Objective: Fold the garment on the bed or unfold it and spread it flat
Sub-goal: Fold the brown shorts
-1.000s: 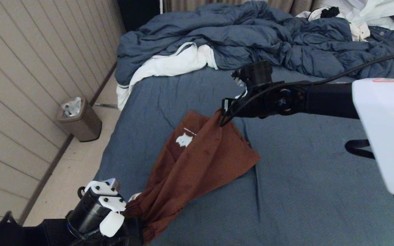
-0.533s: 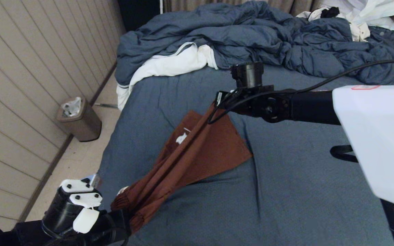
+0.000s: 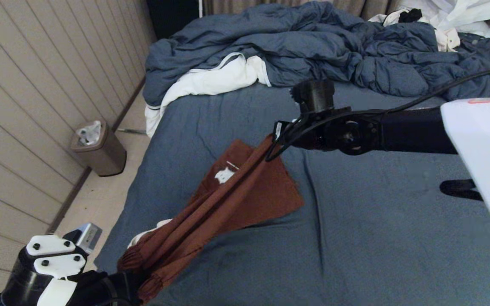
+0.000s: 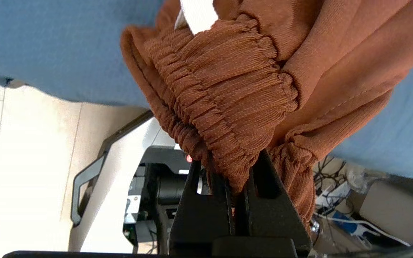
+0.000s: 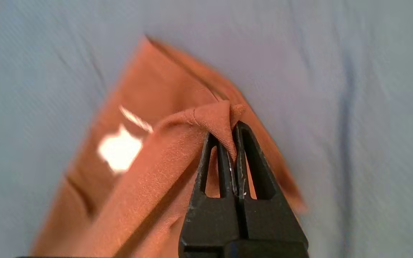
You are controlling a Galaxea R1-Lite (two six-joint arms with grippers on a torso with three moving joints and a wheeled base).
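Rust-brown shorts [image 3: 228,195] stretch taut above the blue-grey bed [image 3: 377,238], one leg trailing on it.

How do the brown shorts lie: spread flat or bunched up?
Bunched, not flat. The shorts stretch in folds between the left gripper, shut on the waistband, and the right gripper, shut on a leg corner above the bed.

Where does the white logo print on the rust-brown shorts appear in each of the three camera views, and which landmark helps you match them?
Head view: the logo print lies on the shorts' far leg, left of the stretched ridge of cloth.
Left wrist view: not in it; only the gathered waistband and a white drawstring end show.
Right wrist view: a blurred white patch beside the pinched fold.
Shared landmark: the blue-grey bed sheet under the shorts.
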